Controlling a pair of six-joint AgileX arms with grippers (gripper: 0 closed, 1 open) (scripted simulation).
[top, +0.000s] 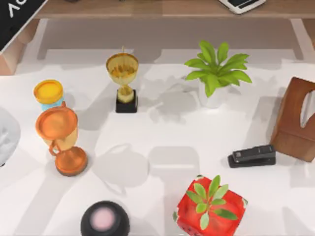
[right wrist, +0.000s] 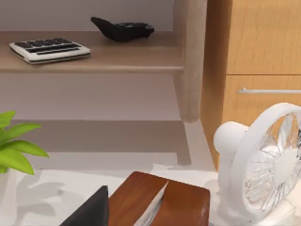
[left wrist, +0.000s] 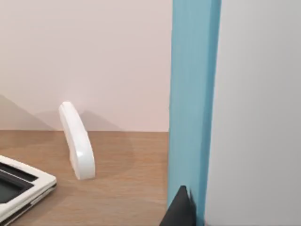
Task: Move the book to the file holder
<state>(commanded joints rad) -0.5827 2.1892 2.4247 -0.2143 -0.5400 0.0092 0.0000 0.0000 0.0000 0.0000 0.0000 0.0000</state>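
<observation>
The book is seen tilted at the table's far left corner, above the shelf. Finger state of either gripper cannot be told.

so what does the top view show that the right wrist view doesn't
Top view adds the book, gold trophy, bronze trophy and stapler. Right wrist view adds the white fan and a black object on the shelf. Both have the wooden box and the leafy plant.
</observation>
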